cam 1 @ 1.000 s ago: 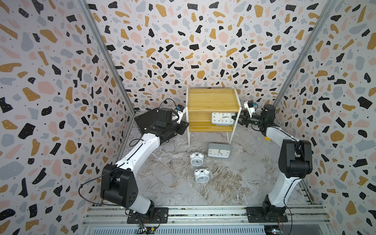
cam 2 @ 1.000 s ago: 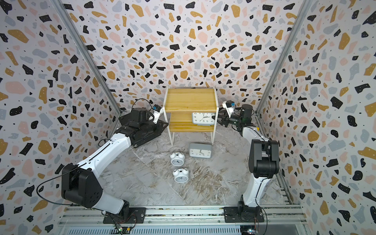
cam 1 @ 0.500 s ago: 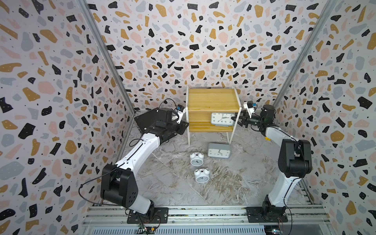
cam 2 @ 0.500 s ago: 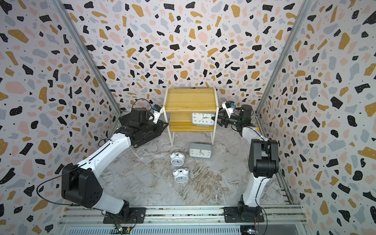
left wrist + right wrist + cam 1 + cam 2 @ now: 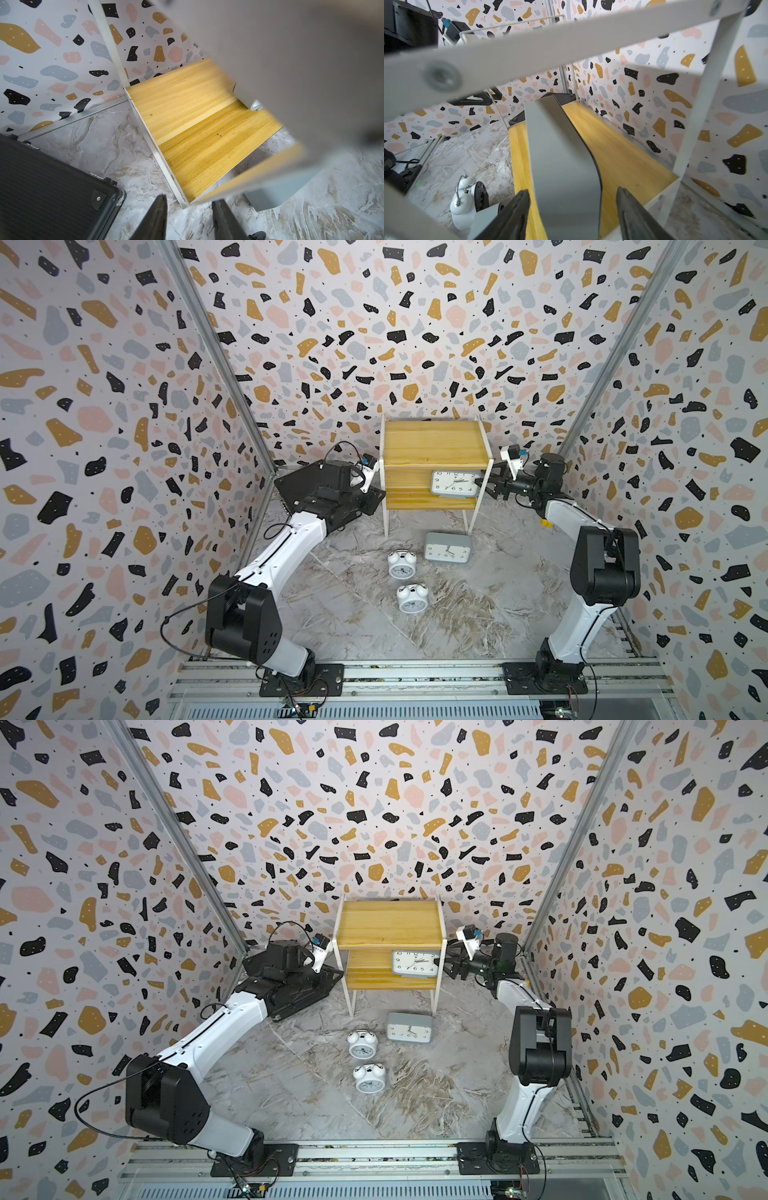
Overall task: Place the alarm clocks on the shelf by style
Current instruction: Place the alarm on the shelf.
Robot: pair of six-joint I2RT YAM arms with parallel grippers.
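Shelf [image 5: 432,443] stands on marbled floor [image 5: 478,614], terrazzo walls [image 5: 374,323].

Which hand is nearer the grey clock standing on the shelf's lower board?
Right. The right hand is open around the end of the grey clock; the left hand is outside the opposite side of the shelf, by the black case.

In the left wrist view a blurred pale mass [image 5: 291,62] (too near the lens to name) hides much of the shelf [image 5: 187,108] beyond the left gripper [image 5: 190,198], whose fingers run off the picture's edge. Between the fingers of the right gripper [image 5: 573,190], the grey clock [image 5: 562,166] shows only its side; its face is hidden.
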